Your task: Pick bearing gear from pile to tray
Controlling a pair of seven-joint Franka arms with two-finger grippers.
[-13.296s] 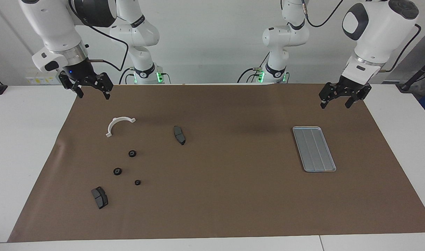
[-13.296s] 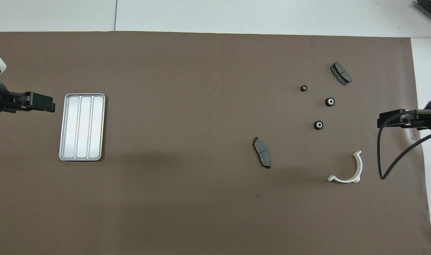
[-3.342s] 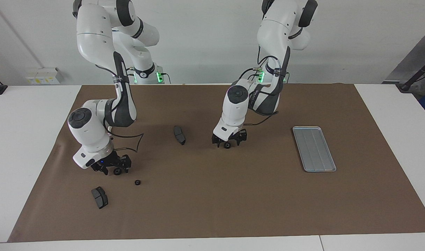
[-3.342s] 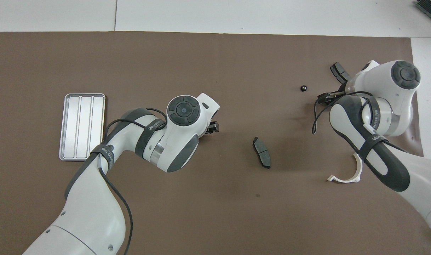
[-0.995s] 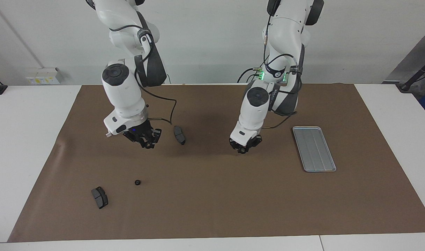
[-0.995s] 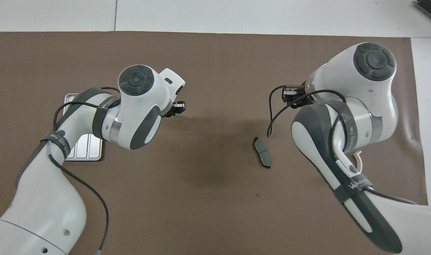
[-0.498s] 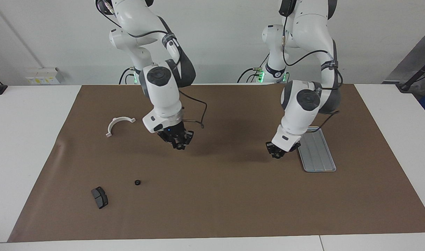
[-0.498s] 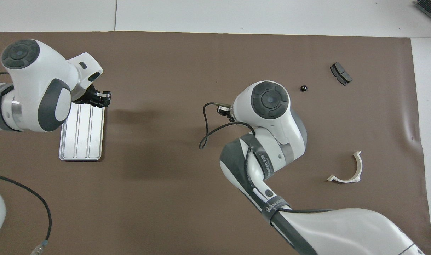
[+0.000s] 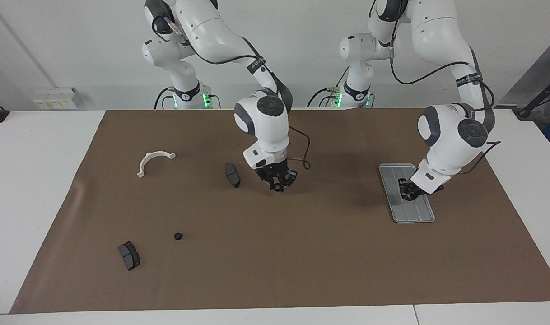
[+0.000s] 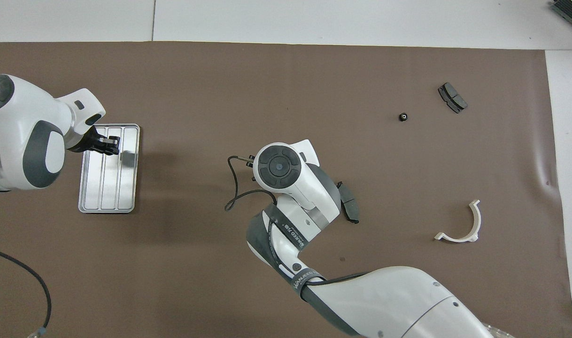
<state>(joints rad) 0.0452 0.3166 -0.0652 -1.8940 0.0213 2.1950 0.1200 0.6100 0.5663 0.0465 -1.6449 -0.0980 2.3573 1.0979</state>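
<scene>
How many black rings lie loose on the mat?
1. The black ring lies near a dark pad toward the right arm's end. Others may be hidden inside the right gripper or left gripper.

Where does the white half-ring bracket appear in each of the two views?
Facing view: white half-ring bracket in the upper part, toward the picture's left.
Overhead view: bracket below the middle, toward the picture's right.
Shared landmark: the dark grey pad lying beside it, toward the table's middle.
</scene>
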